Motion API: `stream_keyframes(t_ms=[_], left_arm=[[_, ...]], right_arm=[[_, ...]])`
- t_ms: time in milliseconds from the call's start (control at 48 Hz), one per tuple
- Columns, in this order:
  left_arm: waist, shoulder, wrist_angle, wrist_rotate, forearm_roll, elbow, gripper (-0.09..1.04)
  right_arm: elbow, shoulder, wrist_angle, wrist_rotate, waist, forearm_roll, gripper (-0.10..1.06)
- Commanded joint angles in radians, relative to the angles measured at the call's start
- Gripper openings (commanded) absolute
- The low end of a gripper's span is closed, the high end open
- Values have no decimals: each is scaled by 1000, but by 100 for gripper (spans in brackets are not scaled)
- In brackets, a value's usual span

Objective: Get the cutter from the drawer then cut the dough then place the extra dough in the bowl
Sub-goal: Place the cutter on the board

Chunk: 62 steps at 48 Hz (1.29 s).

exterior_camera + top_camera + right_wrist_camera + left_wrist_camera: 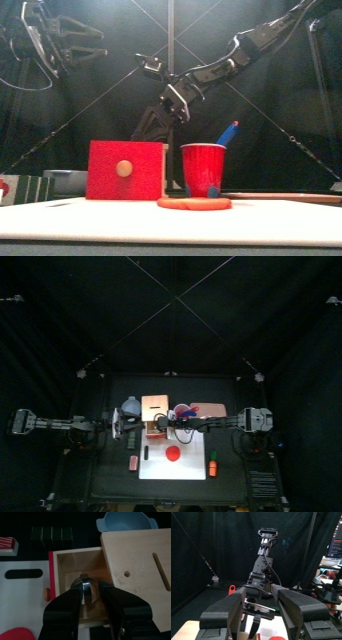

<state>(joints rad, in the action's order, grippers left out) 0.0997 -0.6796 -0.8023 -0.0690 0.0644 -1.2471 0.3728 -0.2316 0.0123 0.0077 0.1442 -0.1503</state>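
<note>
Cutter (85, 586) is pictured over the opened drawer (70, 564) at the right gripper (90, 591), grip not discernible. Dough (174, 455), at six o'clock, is left uncut, bowl (130, 406) unfilled. Left gripper (261, 604) is held spread at nine o'clock.

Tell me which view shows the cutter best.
Right wrist view: it looks straight into the open drawer at the cutter. Top view: too small to tell. Front view: the drawer's front hides it. Left wrist view: not seen.

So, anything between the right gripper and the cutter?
Nothing. In the right wrist view the cutter in the open drawer shows straight ahead of the right gripper, uncovered.
</note>
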Motion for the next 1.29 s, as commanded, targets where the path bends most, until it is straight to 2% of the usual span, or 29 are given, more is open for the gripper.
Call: stream_keyframes(t_ms=[21,458,729,833,938,1083,1292], left_arm=[[2,2,-6,0,3,12,83],[3,2,-9,-2,34,-6,83],[3,0,-6,-2,55,-17,83],[3,0,-9,-2,57,-20,83],[3,2,-6,-2,58,-21,83],[11,2,-9,-2,60,-20,83],[17,2,-6,0,64,-21,83]], right_arm=[[-20,6,-3,2,3,0,71],[-29,-25,-2,0,-2,-2,68],[-49,-20,9,-14,-12,-6,47],[-60,-6,14,-14,-26,-15,44],[-75,25,29,-12,-43,-37,44],[-80,92,71,-6,-66,-100,44],[-35,207,86,0,-71,-176,44]])
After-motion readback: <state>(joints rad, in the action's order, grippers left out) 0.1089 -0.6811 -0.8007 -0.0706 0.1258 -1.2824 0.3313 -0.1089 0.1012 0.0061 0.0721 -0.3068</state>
